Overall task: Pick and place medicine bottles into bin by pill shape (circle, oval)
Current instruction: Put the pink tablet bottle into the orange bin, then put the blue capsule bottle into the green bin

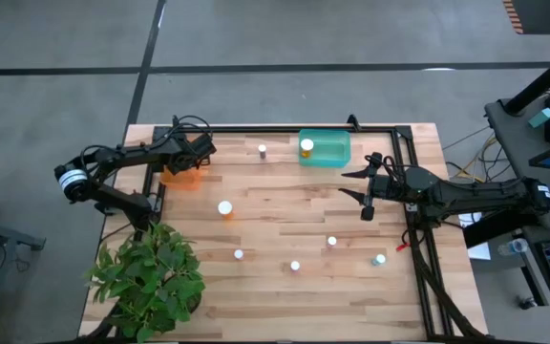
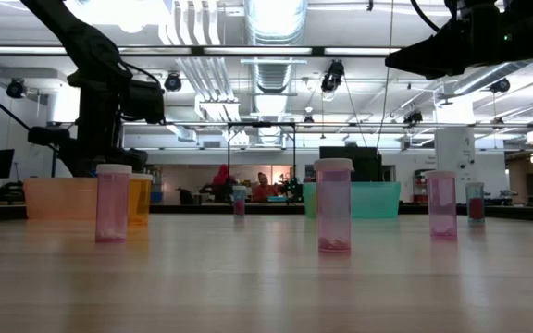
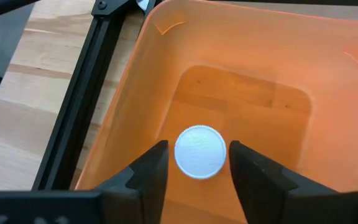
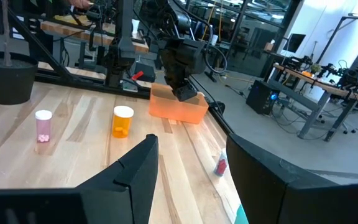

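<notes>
orange translucent plastic bin (image 3: 241, 93) is hovered over by the left gripper (image 3: 197, 165), whose spread fingers flank a white-capped medicine bottle (image 3: 199, 151) inside it. right gripper (image 1: 363, 191) is held open above the wooden table (image 1: 285, 220).

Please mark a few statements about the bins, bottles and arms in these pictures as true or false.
1. The left tool hangs over the translucent orange plastic bin. True.
2. A white-capped bottle shows between the left tool's open fingers, above the orange bin's floor. True.
3. The teal plastic bin holds no bottles. False: one white-capped orange bottle stands in it.
4. The right tool grips a bottle. False: it hovers open and empty above the wooden table.
5. The green leafy plant sits at the table's right edge. False: it sits at the left corner.
</notes>
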Controlling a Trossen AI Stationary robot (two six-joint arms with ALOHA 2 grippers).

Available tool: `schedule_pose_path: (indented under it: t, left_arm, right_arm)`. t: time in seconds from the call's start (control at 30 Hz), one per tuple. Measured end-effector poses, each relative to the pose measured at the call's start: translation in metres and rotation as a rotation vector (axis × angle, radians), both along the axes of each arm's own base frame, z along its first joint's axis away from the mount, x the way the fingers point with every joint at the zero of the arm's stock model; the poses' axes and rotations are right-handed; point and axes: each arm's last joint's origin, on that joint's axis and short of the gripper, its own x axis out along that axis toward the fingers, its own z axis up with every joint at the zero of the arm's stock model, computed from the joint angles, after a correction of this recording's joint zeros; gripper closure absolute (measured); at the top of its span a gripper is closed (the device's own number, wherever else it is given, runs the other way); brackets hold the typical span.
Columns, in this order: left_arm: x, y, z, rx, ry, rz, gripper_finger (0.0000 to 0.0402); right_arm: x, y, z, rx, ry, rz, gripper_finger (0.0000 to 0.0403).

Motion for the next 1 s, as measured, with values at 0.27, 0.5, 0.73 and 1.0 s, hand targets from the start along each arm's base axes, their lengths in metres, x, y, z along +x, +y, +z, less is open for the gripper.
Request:
schedule_pose_path:
  t: [0.27,0.5,0.73,1.0]
  left_arm:
    - [-0.001,-0.001,0.001,-0.037,0.034,-0.045,0.0188]
    - [0.0,-0.001,0.016,-0.08,0.081,-0.052,0.0182]
    - [0.008,0.002,0.035,-0.081,0.066,-0.103,0.0182]
    - [0.027,-0.001,0.056,-0.047,0.01,-0.191,0.0182]
  right_arm:
    - [0.0,0.0,0.0,0.0,0.0,0.0,0.0225]
    - [0.0,0.0,0.0,0.0,0.0,0.0,0.0225]
    - [0.0,0.0,0.0,0.0,0.0,0.0,0.0225]
    - [0.0,0.0,0.0,0.0,-0.001,0.0,0.0225]
